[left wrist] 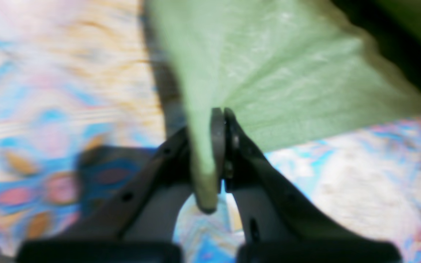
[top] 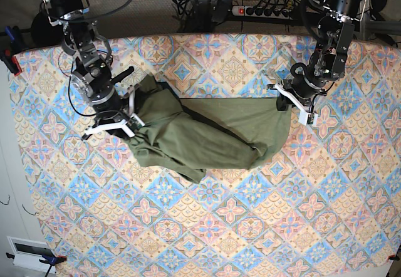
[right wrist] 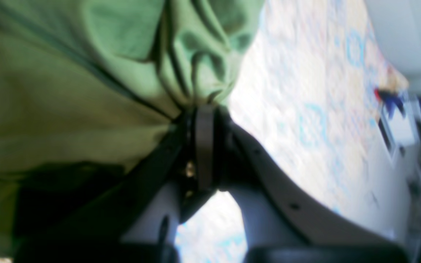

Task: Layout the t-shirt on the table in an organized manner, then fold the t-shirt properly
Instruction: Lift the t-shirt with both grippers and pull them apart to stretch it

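Observation:
The olive-green t-shirt (top: pixel 207 133) lies crumpled across the middle of the table (top: pixel 238 227), stretched between both arms. At the shirt's right edge in the base view, my left gripper (top: pixel 280 101) is shut on the cloth. The left wrist view shows its fingers (left wrist: pixel 222 117) pinching a thin fold of the t-shirt (left wrist: pixel 287 65), which is lifted off the table (left wrist: pixel 49 109). At the shirt's left end my right gripper (top: pixel 130 125) is shut too. Its wrist view shows the right gripper (right wrist: pixel 204 109) clamped on a bunched wad of the t-shirt (right wrist: pixel 68 91).
A power strip (top: pixel 263 10) and cables lie beyond the table's far edge. A red clamp (top: pixel 12 61) holds the cloth at the left edge. A white box (top: pixel 28 252) sits off the near left corner. Patterned tablecloth stretches in front of the shirt.

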Tool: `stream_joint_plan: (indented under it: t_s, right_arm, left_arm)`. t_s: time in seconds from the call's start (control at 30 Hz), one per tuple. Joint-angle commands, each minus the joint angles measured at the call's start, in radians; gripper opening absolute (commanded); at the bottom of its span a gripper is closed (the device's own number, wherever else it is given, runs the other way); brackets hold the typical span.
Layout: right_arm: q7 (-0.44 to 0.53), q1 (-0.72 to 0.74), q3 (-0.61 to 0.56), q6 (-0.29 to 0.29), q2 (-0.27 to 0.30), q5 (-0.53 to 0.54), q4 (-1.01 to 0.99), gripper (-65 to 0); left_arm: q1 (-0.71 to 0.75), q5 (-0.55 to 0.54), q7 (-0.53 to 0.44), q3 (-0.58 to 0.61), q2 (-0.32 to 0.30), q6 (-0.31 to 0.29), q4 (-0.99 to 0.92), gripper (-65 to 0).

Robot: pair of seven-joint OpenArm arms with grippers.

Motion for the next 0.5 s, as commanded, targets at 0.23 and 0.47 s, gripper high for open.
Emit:
stream_joint_plan:
  t_s: [0.23, 0.47]
  right_arm:
    - [0.029, -0.056, 0.189, -0.011, 0.016, -0.003, 0.018, -64.9]
    - [0.021, -0.094, 0.369, -0.011, 0.009, -0.003, 0.014, -65.0]
  left_arm:
    - [0.010, 0.158, 0.010, -0.016, -0.016, 0.014, 0.010, -65.0]
    - [0.024, 0.234, 0.010, -0.139, -0.016, 0.014, 0.010, -65.0]
